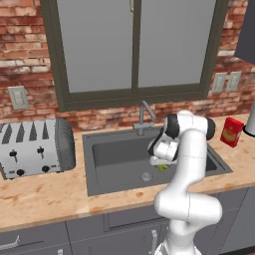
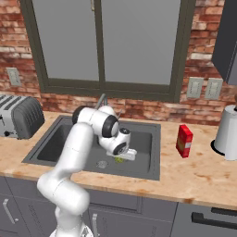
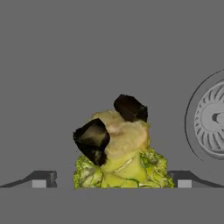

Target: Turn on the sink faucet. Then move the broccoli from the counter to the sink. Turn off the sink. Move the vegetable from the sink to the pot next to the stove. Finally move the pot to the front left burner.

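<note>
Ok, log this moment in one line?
stage: broccoli in sink | gripper: open, straddling broccoli, low in basin | drain: beside broccoli | faucet: no water visible

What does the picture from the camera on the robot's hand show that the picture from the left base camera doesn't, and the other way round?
Hand view alone: the open gripper tips either side of the broccoli, and the slotted detail of the drain. Left base view alone: the toaster, the sink faucet, a red box and the counter. Both: the broccoli lying in the sink.
</note>
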Available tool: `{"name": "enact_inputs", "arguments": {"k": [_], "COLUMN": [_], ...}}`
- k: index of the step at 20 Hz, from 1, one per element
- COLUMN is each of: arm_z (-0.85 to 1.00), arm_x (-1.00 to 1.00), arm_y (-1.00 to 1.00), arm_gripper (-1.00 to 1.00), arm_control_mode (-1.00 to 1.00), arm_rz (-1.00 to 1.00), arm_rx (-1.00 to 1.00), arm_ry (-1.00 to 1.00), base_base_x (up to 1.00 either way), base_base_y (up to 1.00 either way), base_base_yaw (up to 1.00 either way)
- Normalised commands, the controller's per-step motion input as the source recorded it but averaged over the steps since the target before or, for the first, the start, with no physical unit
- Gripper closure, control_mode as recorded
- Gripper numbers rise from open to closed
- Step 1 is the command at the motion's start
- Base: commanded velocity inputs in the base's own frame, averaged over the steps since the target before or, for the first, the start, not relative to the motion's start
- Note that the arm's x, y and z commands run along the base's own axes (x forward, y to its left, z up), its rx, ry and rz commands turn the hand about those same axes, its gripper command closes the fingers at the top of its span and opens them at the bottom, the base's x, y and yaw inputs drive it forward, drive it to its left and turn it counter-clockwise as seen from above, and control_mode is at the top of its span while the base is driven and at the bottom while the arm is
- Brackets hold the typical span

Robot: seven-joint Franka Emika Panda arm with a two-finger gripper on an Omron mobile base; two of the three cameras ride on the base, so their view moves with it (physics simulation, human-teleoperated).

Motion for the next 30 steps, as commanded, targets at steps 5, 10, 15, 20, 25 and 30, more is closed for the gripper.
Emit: {"name": "enact_inputs", "arguments": {"k": [5,10,15,20,25,30], "arm_z": [-0.01,-0.05,-0.10,-0.16,-0.19,-0.16], "arm_x": [-0.41,-0.34,-0.23,-0.08,-0.01,-0.01], "arm_y": [0.00,0.00,0.00,0.00,0.00,0.00], "arm_gripper": [-1.00,-1.00,-1.00,-1.00,1.00,1.00], "arm_control_mode": [-1.00,-1.00,-1.00,-1.00,-1.00,-1.00], "arm_rz": [0.00,0.00,0.00,0.00,0.00,0.00], "arm_rx": [0.00,0.00,0.00,0.00,0.00,0.00], "arm_ry": [-0.08,-0.06,-0.04,-0.02,-0.02,-0.03], "base_base_x": [0.00,0.00,0.00,0.00,0.00,0.00], "base_base_y": [0.00,0.00,0.00,0.00,0.00,0.00], "base_base_yaw": [0.00,0.00,0.00,0.00,0.00,0.00]}}
